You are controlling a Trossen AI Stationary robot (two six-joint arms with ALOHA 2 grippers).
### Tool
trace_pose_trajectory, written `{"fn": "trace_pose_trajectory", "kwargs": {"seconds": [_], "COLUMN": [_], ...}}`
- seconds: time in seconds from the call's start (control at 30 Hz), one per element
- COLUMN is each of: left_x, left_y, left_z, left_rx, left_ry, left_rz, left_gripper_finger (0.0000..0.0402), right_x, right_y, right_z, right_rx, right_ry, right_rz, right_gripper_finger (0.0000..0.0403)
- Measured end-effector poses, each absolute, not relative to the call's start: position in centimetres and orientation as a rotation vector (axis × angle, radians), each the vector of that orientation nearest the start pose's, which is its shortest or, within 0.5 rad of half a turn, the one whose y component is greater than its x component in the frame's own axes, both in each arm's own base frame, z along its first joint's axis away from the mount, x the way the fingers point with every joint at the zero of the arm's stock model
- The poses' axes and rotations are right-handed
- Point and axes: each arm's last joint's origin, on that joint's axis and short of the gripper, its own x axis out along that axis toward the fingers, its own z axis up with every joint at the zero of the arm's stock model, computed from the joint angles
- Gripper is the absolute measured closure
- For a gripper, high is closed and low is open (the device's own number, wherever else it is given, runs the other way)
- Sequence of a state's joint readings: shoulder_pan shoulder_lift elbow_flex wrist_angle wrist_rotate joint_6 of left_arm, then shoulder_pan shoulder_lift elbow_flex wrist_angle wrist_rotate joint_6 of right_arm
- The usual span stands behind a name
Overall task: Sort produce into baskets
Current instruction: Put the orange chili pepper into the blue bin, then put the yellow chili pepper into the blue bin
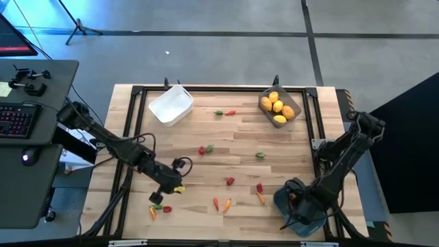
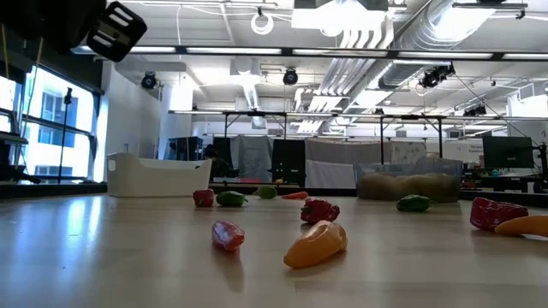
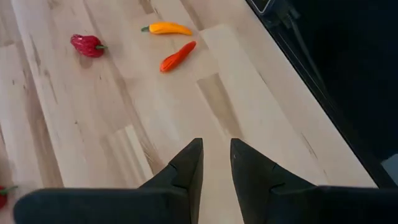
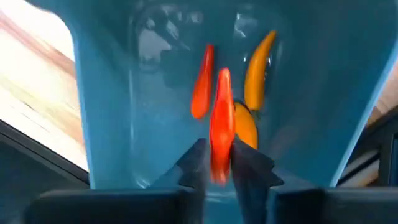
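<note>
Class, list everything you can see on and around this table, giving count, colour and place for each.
white basket: one, white, far left.
grey basket: one, translucent grey, far right.
round fruits: about five, yellow and orange, in the grey basket.
blue basket: one, blue, near right corner.
peppers: at least four, orange to red, in or over the blue basket.
loose pieces: about fourteen, red, green, orange, yellow, scattered on the table.
left gripper: one, dark, near left, empty.
right gripper: one, dark, over the blue basket.

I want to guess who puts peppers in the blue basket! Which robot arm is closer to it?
Right. The right end effector hangs directly over the blue basket, a red-orange pepper between its fingers. The left end effector is far across the table's near edge, by loose peppers.
</note>
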State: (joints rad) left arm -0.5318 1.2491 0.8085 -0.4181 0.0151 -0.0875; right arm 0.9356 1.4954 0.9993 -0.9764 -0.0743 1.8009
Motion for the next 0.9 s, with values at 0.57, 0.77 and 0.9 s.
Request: {"fn": "trace_pose_trajectory", "kwargs": {"seconds": [0.57,0.77,0.9], "left_x": [21.6,21.7,21.7], "left_y": [-12.2,-11.8,-11.3], "left_z": [21.0,19.9,19.5], "left_rx": [0.103,0.075,0.063], "left_ry": [0.740,0.657,0.665], "left_rz": [-0.499,-0.494,-0.488], "left_gripper_finger": [0.0401,0.0401,0.0402], "right_x": [18.3,22.2,25.4], "right_y": [19.9,19.5,19.2], "right_z": [26.0,24.6,22.5], "right_rx": [0.822,0.841,0.846], "right_ry": [1.345,1.264,1.264], "right_rz": [-0.564,-0.497,-0.451], "right_gripper_finger": [0.0174,0.0190,0.0192]}}
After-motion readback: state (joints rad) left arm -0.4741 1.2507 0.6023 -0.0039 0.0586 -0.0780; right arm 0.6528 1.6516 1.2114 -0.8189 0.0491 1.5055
